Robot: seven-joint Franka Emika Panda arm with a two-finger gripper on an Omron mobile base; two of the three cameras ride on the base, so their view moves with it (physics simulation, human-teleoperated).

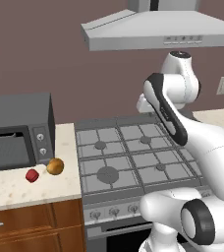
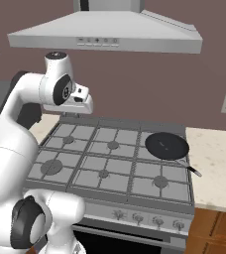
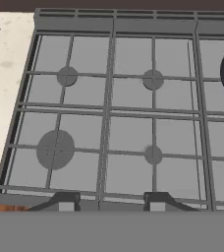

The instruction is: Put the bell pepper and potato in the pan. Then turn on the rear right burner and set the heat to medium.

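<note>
- Potato [image 1: 55,166] looks firm, smooth, round; likely rolls, so pinch across its middle.
- Bell pepper [image 1: 32,175], just beside it, seems light.
- Gripper [image 3: 109,205] fingers set wide open, holding nothing.

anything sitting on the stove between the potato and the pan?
No. The potato is on the counter left of the stove; the pan sits on the rear right burner. The grates between them are bare, seen best in the hand view.

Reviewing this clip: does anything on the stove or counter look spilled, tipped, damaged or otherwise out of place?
Nothing stands out. The pan sits flat on the rear right grate of the stove, handle pointing toward the front right. The bell pepper and potato rest side by side on the counter in front of the microwave. No spills or damage.
</note>
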